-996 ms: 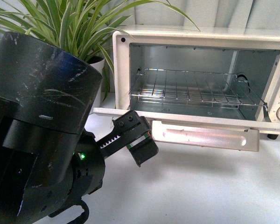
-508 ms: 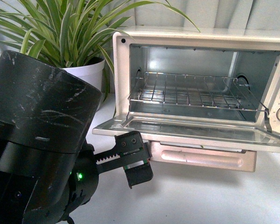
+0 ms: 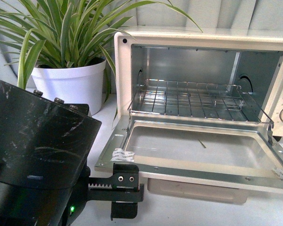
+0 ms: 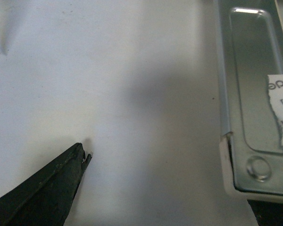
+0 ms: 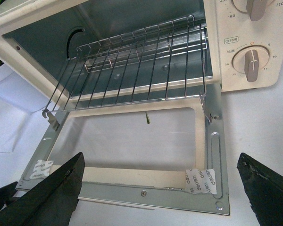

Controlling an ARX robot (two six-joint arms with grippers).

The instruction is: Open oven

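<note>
The cream-white oven (image 3: 122, 61) stands on the white table with its glass door (image 3: 188, 167) swung down flat, inner metal frame up. The wire rack (image 3: 193, 96) and the metal interior are exposed. My left gripper (image 3: 125, 195) is open and empty, just in front of the door's near left corner and apart from it. In the left wrist view (image 4: 170, 188) that door corner (image 4: 254, 141) lies beside one finger (image 4: 42, 193). My right gripper (image 5: 160, 188) is open and empty, above the door's front edge (image 5: 146, 193), facing the rack (image 5: 132, 66). The handle shows below the door's front edge.
A leafy plant in a white pot (image 3: 70, 80) stands left of the oven. The oven's knobs (image 5: 251, 61) are on its right panel. My left arm's black body (image 3: 33, 160) fills the lower left of the front view. White table (image 3: 203, 212) lies in front.
The oven door has swung down from about level to lying flat. My left gripper has moved down and back, away from the door's edge.
</note>
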